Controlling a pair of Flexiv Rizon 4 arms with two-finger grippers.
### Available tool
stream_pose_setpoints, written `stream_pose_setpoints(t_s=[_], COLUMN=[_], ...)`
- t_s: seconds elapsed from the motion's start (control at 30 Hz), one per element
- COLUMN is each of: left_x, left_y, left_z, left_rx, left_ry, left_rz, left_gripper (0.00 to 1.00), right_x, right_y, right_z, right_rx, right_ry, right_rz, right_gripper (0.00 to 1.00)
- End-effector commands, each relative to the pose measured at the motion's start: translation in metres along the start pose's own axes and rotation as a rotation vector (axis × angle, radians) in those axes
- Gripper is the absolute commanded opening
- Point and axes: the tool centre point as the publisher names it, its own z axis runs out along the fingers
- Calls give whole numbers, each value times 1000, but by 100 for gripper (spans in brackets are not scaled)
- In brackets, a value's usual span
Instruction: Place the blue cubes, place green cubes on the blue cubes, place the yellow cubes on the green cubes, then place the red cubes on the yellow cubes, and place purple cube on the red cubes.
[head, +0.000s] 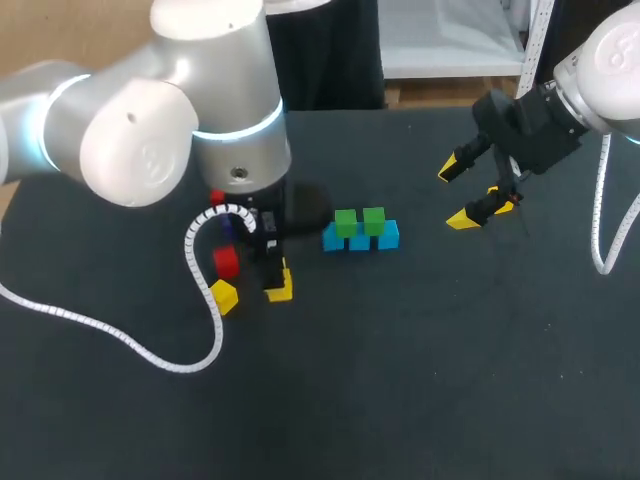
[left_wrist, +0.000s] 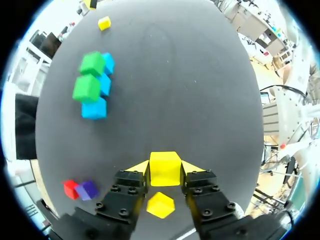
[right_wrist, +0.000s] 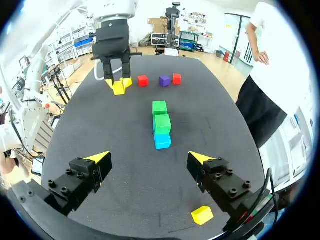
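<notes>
1. Left hand (left_wrist: 164, 166) is pinched onto a yellow cube (left_wrist: 165, 172), with a yellow tip flat against each side. It's just off the bench (head: 400, 380). The grip looks to be right out at the tips, so my worry is the cube twisting or popping out on the lift.
2. Right beside that hand sits a second yellow (left_wrist: 160, 205). If the hand dips or drags low, that one gets shoved.
3. Just off to the side, a red cube (left_wrist: 71, 189) and the purple cube (left_wrist: 89, 189) sit touching each other. A wide wrist swing could scatter them, and they're needed later.
4. Further out is the stack: three blues (left_wrist: 94, 108) in a row with two greens (left_wrist: 86, 87) on top. The greens are small landing pads. Come down off-centre or too hard and the yellow tips off, or it knocks a green off the blues. Fingers opening next to the other green could bump it too.
5. Farthest out, right hand (head: 456, 195) hangs spread wide and empty, well apart from the stack, with a third yellow (right_wrist: 202, 215) near it. If both arms head for the stack together, they could clash.
</notes>
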Motion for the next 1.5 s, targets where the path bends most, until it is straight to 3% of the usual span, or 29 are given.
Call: stream_pose_setpoints(t_s=[0.03,0.83,1.23,1.5], left_x=[-7,-53,-73,-85], left_y=[12,64,88,106], left_z=[-6,-47,-54,-51], left_rx=[-7,-43,-85,19], left_ry=[-29,-26,-106,-22], left_rz=[30,203,234,211], left_gripper=[0,0,0,0], right_x=[0,0,0,0], right_y=[1,1,1,1], right_z=[0,0,0,0], right_rx=[2,2,2,2], right_ry=[-1,-1,-1,-1], right_rz=[0,0,0,0], right_gripper=[100,100,100,100])
